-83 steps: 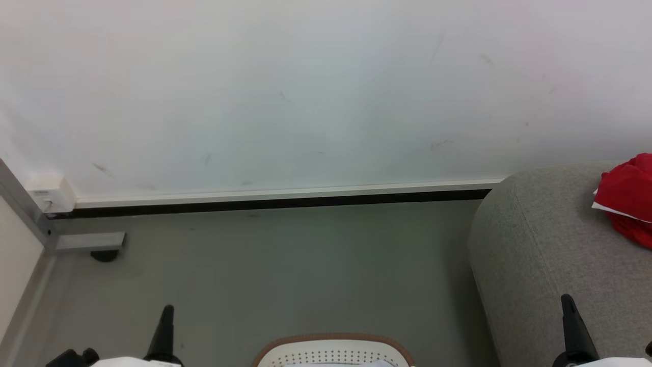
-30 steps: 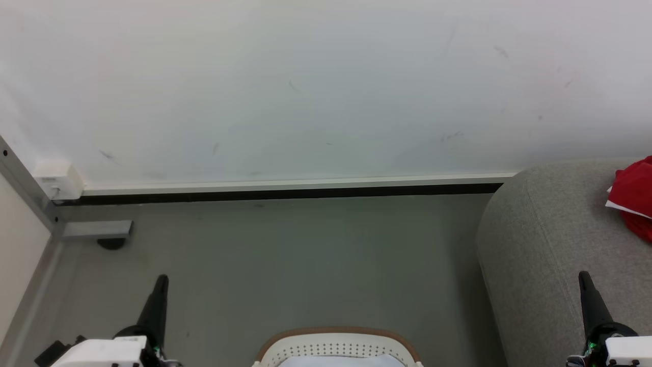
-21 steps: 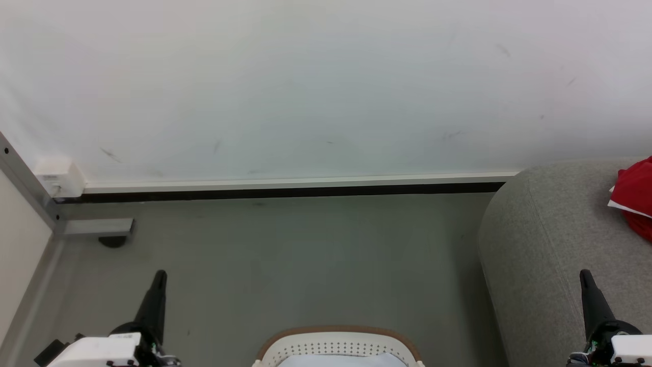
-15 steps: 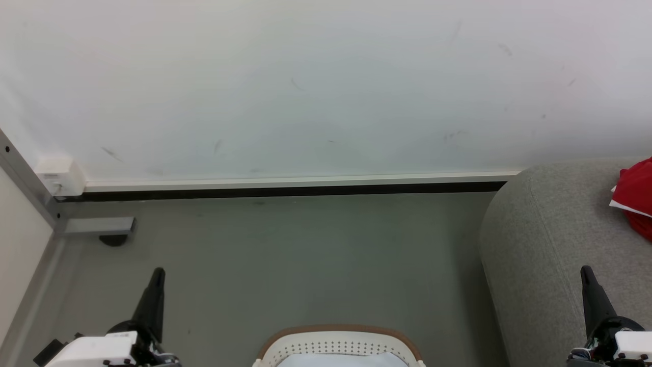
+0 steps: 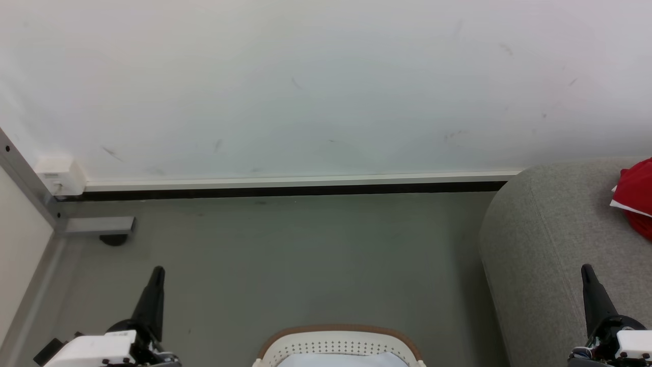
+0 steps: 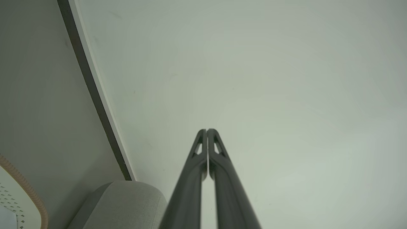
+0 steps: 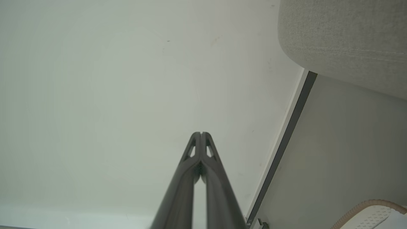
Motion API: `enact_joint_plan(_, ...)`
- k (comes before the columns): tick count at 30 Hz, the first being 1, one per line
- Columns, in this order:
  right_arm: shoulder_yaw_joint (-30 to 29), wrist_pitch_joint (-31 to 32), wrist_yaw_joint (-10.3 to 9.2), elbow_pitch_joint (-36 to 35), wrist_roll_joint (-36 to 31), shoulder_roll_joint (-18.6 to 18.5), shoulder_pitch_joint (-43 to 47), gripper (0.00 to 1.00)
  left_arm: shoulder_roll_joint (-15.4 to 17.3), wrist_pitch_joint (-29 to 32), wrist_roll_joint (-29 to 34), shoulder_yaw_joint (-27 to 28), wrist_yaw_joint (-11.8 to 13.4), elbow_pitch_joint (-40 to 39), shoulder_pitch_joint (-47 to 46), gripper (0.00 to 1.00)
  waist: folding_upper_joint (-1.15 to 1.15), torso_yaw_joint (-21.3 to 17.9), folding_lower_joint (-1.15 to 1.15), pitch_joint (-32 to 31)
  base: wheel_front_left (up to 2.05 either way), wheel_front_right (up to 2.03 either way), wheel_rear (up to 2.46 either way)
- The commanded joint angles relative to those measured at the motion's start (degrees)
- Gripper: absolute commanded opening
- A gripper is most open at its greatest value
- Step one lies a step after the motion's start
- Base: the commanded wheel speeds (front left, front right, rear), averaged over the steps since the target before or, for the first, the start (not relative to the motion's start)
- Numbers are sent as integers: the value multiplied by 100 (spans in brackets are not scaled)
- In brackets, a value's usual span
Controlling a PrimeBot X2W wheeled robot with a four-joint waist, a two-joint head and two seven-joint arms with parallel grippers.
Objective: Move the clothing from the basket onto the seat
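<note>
Red clothing [image 5: 635, 196] with a thin white trim lies on the light grey seat [image 5: 550, 255] at the right edge of the head view. The cream-white basket [image 5: 338, 345] with its brown rim sits at the bottom centre; its inside is mostly out of view. My left gripper [image 5: 157, 271] is at the lower left over the floor, its fingers [image 6: 207, 131] pressed together and holding nothing. Over the seat's front part at the lower right is my right gripper [image 5: 587, 269], likewise shut and empty in the right wrist view [image 7: 201, 133]. The seat [image 6: 124, 203] and basket rim [image 6: 25, 187] appear in the left wrist view.
A white wall [image 5: 316, 86] with a white and black skirting [image 5: 285, 189] stands ahead. A grey metal frame foot [image 5: 97, 227] and a white box [image 5: 58, 174] sit at the left corner. Grey floor [image 5: 285, 265] lies between the basket and the wall.
The head view has shifted slightly, so the seat and clothing sit further right than 2.8 s ago. Both grippers now reach higher in the head view. Nothing was taken or released.
</note>
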Motion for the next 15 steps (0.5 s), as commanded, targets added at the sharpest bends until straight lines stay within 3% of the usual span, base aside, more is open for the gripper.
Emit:
enact_joint_plan(1, 7, -24, -12, -22, 52, -31, -31, 0, 8, 22, -71, 17, -31, -18, -49, 0, 0, 0, 0, 0, 0, 0, 0)
enact_joint_plan(15, 84, -89, -12, -37, 116, -88, -29, 0, 8, 22, -71, 17, -31, -19, -48, 0, 0, 0, 0, 0, 0, 0, 0)
